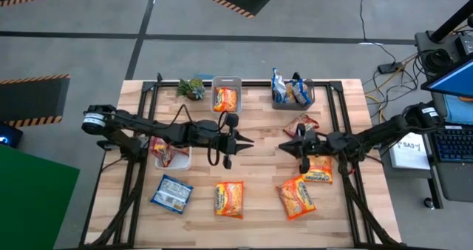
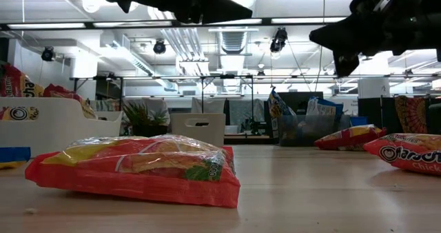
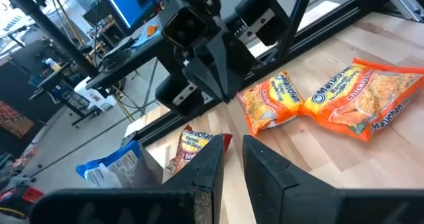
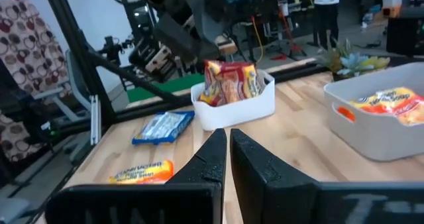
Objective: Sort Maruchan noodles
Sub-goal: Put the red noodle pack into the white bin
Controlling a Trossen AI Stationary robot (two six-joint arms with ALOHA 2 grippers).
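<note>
Orange packets point(image 1: 229, 199) and one blue packet point(image 1: 172, 193) are left loose on the bench point(image 1: 259, 222) toward 6 o'clock; three bins are partly filled. Left tool point(image 1: 247, 141) is nearly closed and empty, right tool point(image 1: 281, 149) shut and empty.

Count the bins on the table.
3: a white bin at the left edge, a grey bin at the far edge's middle, another grey bin to its right.

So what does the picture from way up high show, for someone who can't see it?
Two dark robot arms meet over a wooden table, left gripper and right gripper both empty. Noodle packets lie scattered, others sorted into bins.
</note>
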